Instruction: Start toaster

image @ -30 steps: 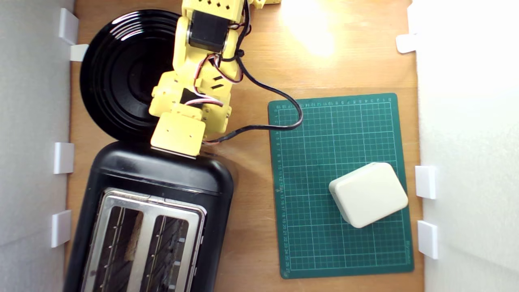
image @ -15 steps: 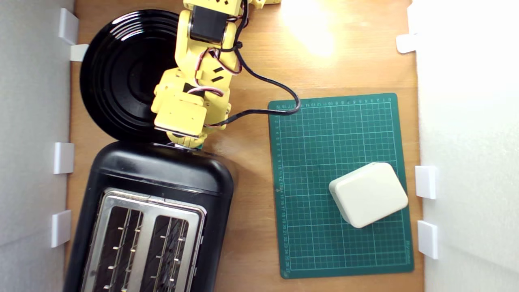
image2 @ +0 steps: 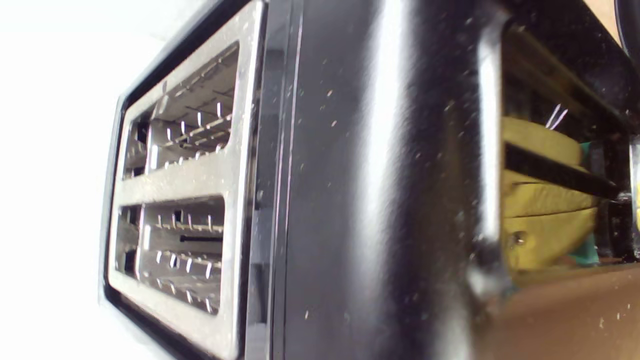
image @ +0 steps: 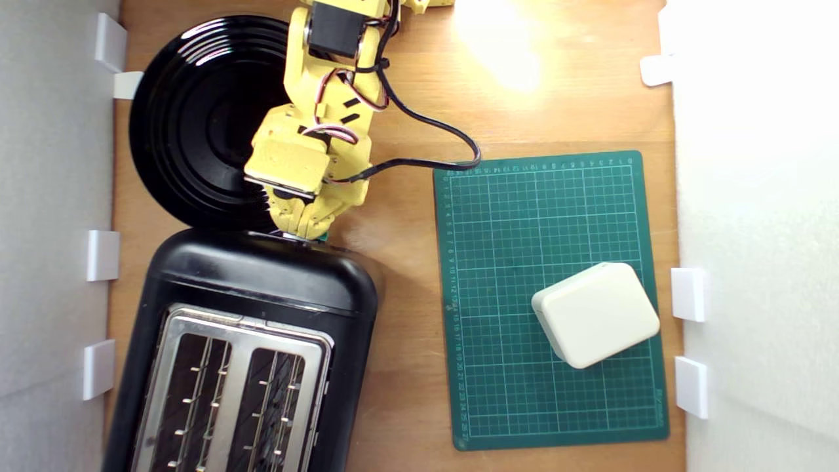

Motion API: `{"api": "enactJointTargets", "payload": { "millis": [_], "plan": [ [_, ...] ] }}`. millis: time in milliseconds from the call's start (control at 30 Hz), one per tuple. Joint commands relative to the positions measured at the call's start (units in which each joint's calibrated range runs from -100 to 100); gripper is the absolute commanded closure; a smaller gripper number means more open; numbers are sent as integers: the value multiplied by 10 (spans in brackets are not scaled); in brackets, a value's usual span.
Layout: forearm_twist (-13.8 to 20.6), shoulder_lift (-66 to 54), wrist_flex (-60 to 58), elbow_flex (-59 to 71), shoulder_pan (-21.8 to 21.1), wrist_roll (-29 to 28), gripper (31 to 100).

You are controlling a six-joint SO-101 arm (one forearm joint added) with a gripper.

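Honestly, I cannot tell how my jaws stand: the gripper (image: pixel 303 226) points down at the toaster's (image: pixel 262 282) near end wall, its tip right at the small teal lever (image: pixel 323 236), and the yellow wrist hides the fingers. On my wrist view I see only a yellow reflection in the toaster's (image2: pixel 360 190) glossy black side, with a sliver of teal beside it. The toaster fills the lower part of the exterior view's left, both slots showing bare wire racks. A black plate (image: pixel 190 124) lies just beyond the toaster's end, under my arm. A green cutting mat (image: pixel 524 216) lies to the toaster's side, towards the exterior view's right, with a cream box (image: pixel 595 313) on it.
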Motion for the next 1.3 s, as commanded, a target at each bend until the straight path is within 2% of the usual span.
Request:
{"api": "enactJointTargets", "payload": {
  "millis": [0,300,600,800,1267],
  "plan": [
    [-17,32,-23,60,4,1,989],
    [-18,33,-30,104,-1,-1,989],
    [-17,3,-14,60,-2,1,989],
    [-17,6,94,-11,-3,-1,989],
    [-8,6,253,-140,-12,-2,989]
  ]
}}
